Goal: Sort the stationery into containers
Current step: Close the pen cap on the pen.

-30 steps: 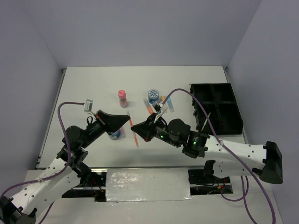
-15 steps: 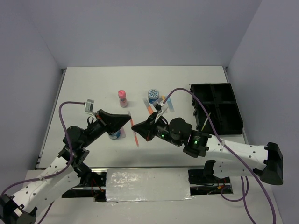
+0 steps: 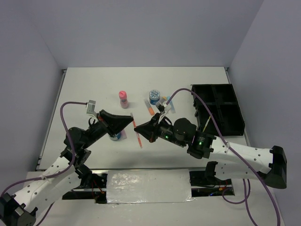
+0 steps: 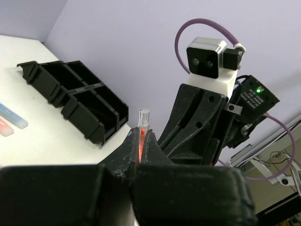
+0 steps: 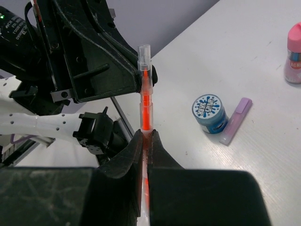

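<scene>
A thin orange pen with a clear tip point(image 3: 138, 139) is held in the air above the white tabletop point(image 3: 94, 89), gripped by both arms at once. The left claw point(image 3: 129, 121) is closed tight on the barrel, and so is the right claw point(image 3: 138, 128), the two tips nearly meeting. The black plastic organiser tray with square compartments point(image 3: 225, 104) sits well apart at the tabletop's right side. A small pink bottle point(image 3: 123, 99) and a round blue-white tub point(image 3: 154, 96) stand farther back.
</scene>
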`<control>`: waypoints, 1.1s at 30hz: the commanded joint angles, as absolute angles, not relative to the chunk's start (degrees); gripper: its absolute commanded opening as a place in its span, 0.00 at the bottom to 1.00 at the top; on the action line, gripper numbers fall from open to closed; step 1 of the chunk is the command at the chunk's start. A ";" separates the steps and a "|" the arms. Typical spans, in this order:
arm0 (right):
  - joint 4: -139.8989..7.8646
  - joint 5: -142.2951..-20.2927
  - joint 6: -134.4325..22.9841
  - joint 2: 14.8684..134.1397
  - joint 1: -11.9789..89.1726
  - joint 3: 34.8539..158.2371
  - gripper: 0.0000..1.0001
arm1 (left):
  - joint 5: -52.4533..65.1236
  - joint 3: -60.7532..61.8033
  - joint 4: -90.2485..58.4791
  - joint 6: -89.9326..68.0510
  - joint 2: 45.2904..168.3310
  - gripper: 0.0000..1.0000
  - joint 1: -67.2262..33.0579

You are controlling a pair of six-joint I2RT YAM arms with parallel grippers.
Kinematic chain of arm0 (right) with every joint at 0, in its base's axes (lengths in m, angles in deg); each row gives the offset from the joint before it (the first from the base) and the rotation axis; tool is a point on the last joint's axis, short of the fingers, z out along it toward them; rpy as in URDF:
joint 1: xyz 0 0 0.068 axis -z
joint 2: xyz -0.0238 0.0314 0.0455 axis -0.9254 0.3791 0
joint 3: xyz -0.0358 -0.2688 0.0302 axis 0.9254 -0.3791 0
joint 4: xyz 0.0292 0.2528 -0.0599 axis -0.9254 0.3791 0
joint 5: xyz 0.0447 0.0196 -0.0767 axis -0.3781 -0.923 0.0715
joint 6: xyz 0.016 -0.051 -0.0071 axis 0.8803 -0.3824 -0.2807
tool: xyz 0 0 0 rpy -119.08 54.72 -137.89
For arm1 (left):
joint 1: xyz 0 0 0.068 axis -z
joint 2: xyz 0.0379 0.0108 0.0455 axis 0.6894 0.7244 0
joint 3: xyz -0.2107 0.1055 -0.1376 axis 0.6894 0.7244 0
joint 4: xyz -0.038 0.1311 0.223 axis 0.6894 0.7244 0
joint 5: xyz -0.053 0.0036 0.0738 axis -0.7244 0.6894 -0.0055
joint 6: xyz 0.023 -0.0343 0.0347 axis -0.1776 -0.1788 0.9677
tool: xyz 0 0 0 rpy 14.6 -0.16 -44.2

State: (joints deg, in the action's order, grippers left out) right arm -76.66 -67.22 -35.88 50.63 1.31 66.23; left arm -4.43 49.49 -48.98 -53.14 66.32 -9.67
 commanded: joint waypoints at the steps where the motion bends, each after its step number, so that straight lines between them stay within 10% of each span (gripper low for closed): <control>1: -91.39 -65.48 -38.19 49.05 2.60 67.93 0.00 | -9.41 52.04 -49.46 -55.87 66.56 0.00 -8.08; 33: -89.20 -64.07 -42.59 43.08 2.60 69.87 0.00 | -8.87 46.93 -34.68 -48.83 66.56 0.00 -7.11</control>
State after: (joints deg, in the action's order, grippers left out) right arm -74.80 -68.11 -42.05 46.61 1.66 66.97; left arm -3.86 44.58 -42.32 -49.32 66.02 -7.92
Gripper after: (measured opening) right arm 0.039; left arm 0.041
